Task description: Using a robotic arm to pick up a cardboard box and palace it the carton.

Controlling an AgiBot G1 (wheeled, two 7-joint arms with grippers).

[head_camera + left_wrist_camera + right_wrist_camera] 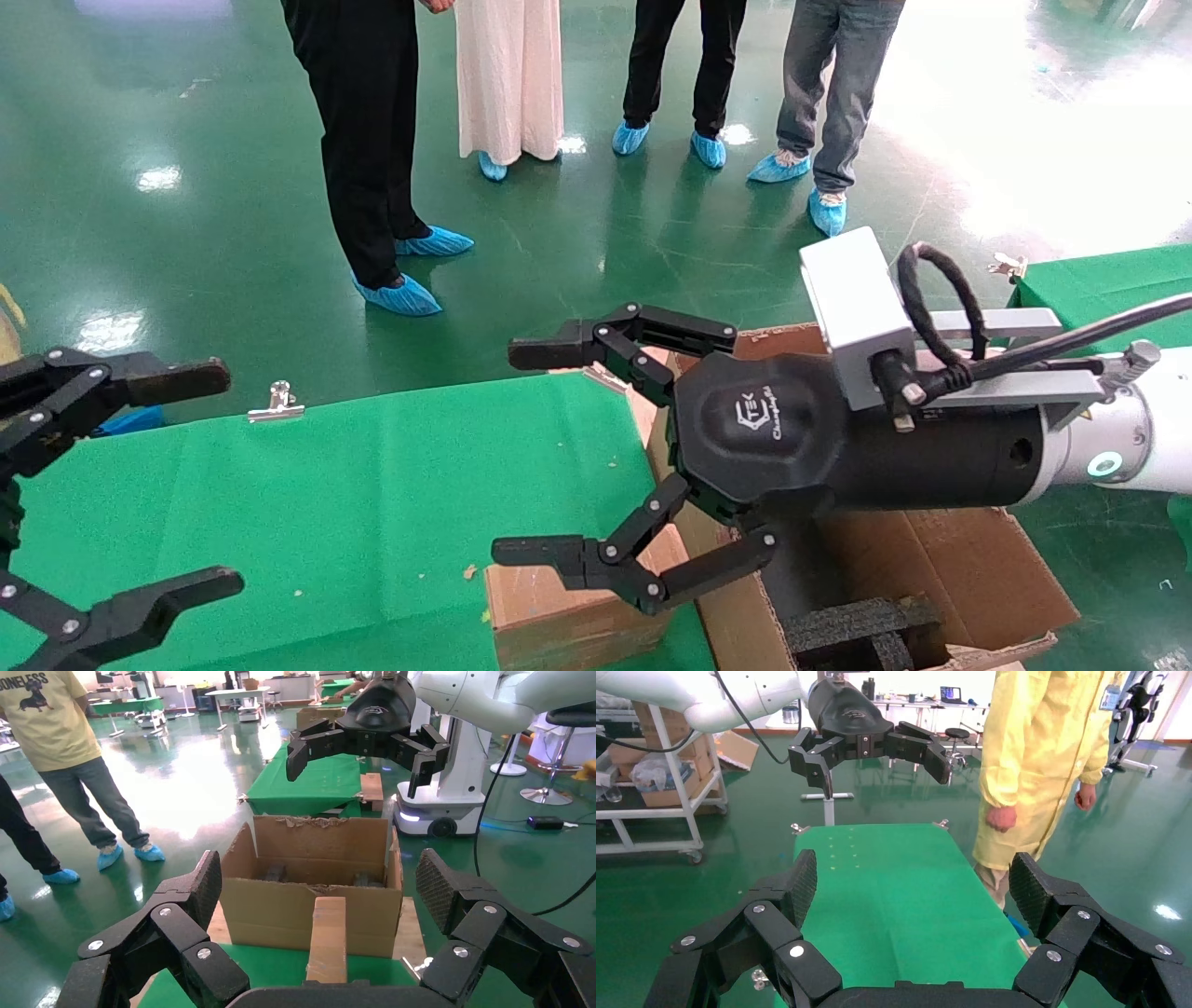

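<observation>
The small brown cardboard box point(559, 610) lies on the green table point(326, 503) at its front right edge, next to the carton. In the left wrist view the box point(328, 941) lies lengthwise in front of the carton point(316, 913). The large carton point(968, 559) stands on the right end of the table, with black foam point(857, 626) inside. My right gripper point(507, 452) on the white arm point(1127, 447) is open and empty, hovering above the box and the carton's left flap. My left gripper point(228, 477) is open and empty at the table's left.
Several people stand on the green floor beyond the table, the nearest point(368, 140) close to its far edge. A metal clip point(277, 401) sits on the table's far edge. A second green table point(1099, 280) is at the right. A person in yellow point(1039, 762) stands beside the table.
</observation>
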